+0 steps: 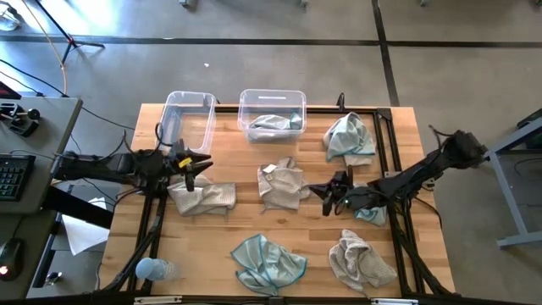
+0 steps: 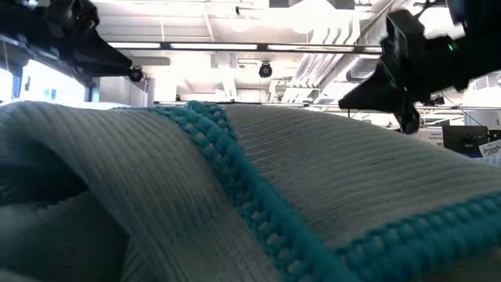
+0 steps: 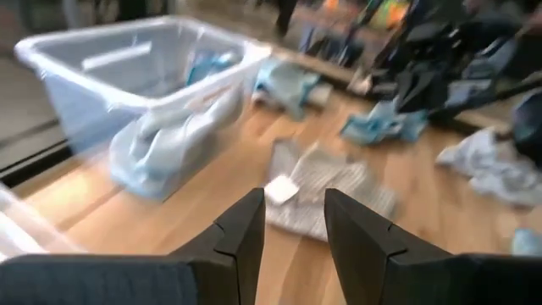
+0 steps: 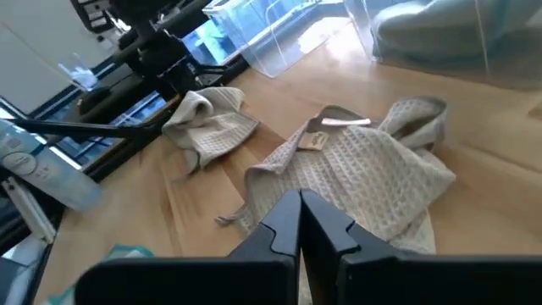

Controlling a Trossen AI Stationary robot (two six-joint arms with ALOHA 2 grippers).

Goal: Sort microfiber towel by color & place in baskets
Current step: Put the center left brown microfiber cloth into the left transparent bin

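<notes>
Baskets: left basket [image 1: 188, 119] empty, right basket [image 1: 272, 114] holds teal towel [image 1: 273, 124]. Left end effector [image 1: 191, 166] released; right end effector [image 1: 328, 192] clenched, empty.

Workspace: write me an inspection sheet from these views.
Surface: wooden table.
Job's things: left tub holds no towel; right tub holds a teal towel. Loose: four beige towels, three teal towels.
Clutter: plastic bottle.
Grippers: left gripper open above a beige towel; right gripper shut beside the middle beige towel.
Cables: orange cord on floor.
Surroundings: desk with keyboard.
</notes>
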